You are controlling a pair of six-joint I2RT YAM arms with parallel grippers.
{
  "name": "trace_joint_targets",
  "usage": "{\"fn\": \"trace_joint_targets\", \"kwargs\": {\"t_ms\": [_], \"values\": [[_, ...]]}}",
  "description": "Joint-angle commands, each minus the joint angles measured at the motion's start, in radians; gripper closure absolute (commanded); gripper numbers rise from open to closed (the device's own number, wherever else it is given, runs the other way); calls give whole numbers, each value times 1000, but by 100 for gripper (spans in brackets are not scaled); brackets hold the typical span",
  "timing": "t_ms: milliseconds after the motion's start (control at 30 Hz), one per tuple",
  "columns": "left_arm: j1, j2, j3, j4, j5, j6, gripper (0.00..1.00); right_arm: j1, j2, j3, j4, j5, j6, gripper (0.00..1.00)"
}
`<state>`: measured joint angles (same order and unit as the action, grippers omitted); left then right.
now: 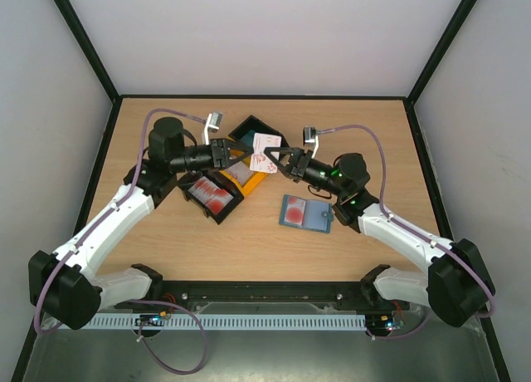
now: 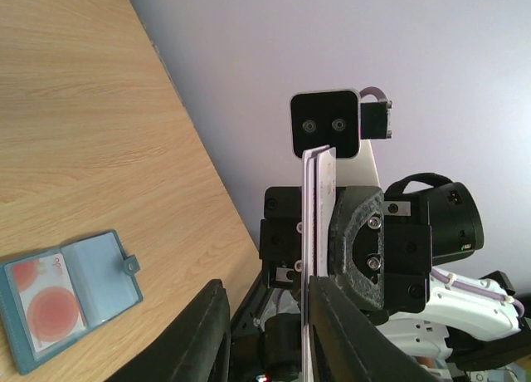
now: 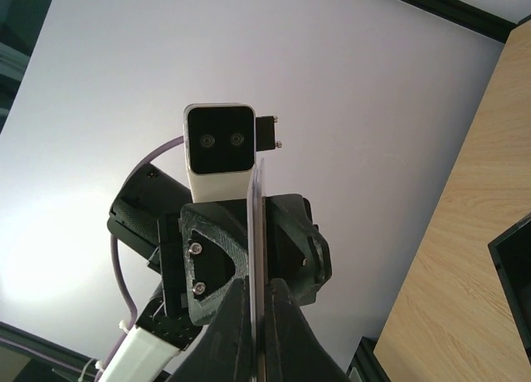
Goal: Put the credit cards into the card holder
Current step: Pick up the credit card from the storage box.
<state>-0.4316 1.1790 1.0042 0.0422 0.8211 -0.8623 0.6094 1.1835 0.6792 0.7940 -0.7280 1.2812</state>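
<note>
Two fingers of the right gripper (image 3: 257,292) stand pressed together on a thin white plastic credit card with red printing (image 1: 265,143), which both wrist views show edge-on and upright. Whether a second card lies behind it cannot be told. The left gripper (image 1: 245,154) faces it from the left with its jaws apart. The card's free end passes between them close to one finger (image 2: 336,332), with a clear gap to the other, so it appears not to be clamped there. The pair meets in the air over the far middle of the pale wooden table (image 1: 373,149). Just beneath and to the left lie a yellow tray (image 1: 253,183) and a black plastic tray (image 1: 228,212) holding red-printed cards. A second black tray (image 1: 249,118) sits just beyond. The slate-blue folding card holder (image 1: 305,213) lies open and flat, nearer and to the right, just beside the right arm. Its left half shows red-printed cards under the pocket, and its snap tab (image 2: 131,266) is undone. Judged from this, the card is light, stiff yet springy, and slick on its faces. It is best held flat-on near one short end, leaving the opposite edge free to enter a pocket. The holder looks soft and light and may slide or fold when pushed, so it probably needs pinning.
</note>
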Motion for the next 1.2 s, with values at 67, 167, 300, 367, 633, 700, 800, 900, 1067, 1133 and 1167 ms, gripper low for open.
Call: {"fn": "trace_joint_targets", "kwargs": {"t_ms": [67,167,300,367,633,700,800,900,1067,1133,1167], "values": [[-4,5,-44,63,38,-18,64,-2,-29,-8,118,-63,37,98],[-18,5,-39,58,44,-11,60,-2,-18,-8,146,-84,53,98],[-49,26,-18,17,53,16,61,0,7,-11,201,-106,91,98],[-67,42,-2,-21,50,38,66,-1,18,-15,247,-115,115,98],[-81,55,-5,32,100,-10,91,0,20,-22,220,-110,94,98],[-80,45,2,42,86,-17,97,0,9,-16,123,-77,33,98],[-65,25,12,15,50,-10,98,-2,-18,-3,-62,12,-108,95],[-21,1,3,3,28,-15,97,-7,-48,-3,-206,96,-195,93],[56,-27,-29,22,41,-47,97,-26,-68,-42,-224,122,-204,94],[76,-32,-36,35,55,-59,98,-29,-68,-54,-210,122,-195,94],[86,-32,-38,40,60,-65,98,-30,-69,-60,-199,121,-189,94]]}}
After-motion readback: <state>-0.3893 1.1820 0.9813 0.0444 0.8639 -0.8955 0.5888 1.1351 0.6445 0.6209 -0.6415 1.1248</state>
